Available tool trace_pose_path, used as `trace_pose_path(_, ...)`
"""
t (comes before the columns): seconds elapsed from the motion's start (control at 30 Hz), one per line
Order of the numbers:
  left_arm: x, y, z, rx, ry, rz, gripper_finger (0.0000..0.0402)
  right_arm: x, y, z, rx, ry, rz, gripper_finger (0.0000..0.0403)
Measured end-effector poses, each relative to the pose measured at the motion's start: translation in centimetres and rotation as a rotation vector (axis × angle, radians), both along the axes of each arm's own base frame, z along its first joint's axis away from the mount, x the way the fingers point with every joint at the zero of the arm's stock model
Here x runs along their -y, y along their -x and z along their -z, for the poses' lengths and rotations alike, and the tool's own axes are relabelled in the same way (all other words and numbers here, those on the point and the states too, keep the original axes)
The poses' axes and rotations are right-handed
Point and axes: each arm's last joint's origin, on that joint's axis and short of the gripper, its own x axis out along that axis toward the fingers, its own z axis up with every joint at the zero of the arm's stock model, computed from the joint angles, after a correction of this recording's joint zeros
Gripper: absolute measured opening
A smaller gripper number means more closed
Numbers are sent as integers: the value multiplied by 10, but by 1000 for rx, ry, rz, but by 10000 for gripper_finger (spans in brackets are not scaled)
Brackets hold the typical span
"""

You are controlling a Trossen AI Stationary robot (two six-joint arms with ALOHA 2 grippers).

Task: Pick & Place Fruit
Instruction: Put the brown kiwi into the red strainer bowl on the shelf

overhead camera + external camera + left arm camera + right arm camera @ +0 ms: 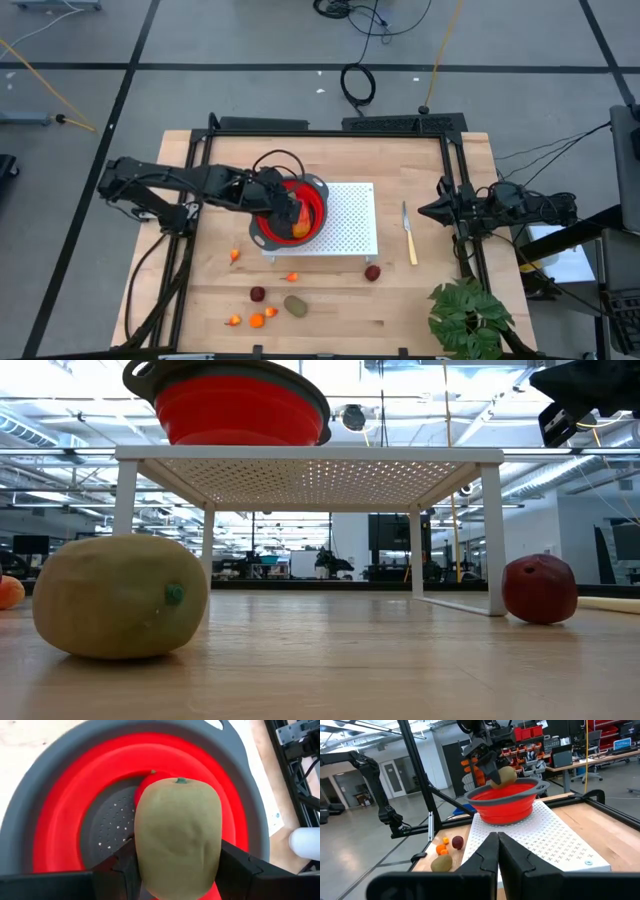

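Observation:
A red bowl (305,195) with a grey rim stands on a white perforated rack (350,215). Above the bowl, my left gripper (177,870) is shut on an olive-brown oval fruit (177,830), also seen in the right wrist view (506,775). A red-orange mango-like fruit (299,218) lies inside the bowl, partly hidden under the oval. On the table near the front lie another olive oval (295,305), two dark red balls (372,272) (257,293) and several orange bits (257,320). My right gripper (497,840) waits shut at the table's right edge. My left gripper pinches the olive-brown oval by its two long sides (142,855) between its two fingers (240,867). The fingers come slanting down from the table's left. The oval is lifted clear above the inside of the bowl, its green stem end (180,781) pointing away from the gripper.
A yellow-handled knife (408,232) lies on the table right of the rack. A green leafy plant (465,315) stands at the near right corner. Black frame posts (455,190) run along the table's sides.

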Motion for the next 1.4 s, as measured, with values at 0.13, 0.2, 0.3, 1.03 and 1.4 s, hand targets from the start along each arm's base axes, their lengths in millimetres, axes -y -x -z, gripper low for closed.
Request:
trace_pose_path(0.13, -2, -2, 2, -9, -4, -6, 186, 0, 0, 0, 0, 0, 0, 0)
trace_pose_path(0.2, -3, -2, 3, -18, -3, -8, 186, 0, 0, 0, 0, 0, -1, 0)
trace_pose_path(0.3, -3, -5, 6, -29, 5, -23, 186, 0, 0, 0, 0, 0, 0, 0)
trace_pose_path(1.03, 0, -13, 20, -93, 75, -6, 191, 0, 0, 0, 1, 0, -1, 0)
trace_pose_path(1.4, 0, -13, 19, -91, 75, -8, 265, 0, 0, 0, 1, 0, -1, 0)
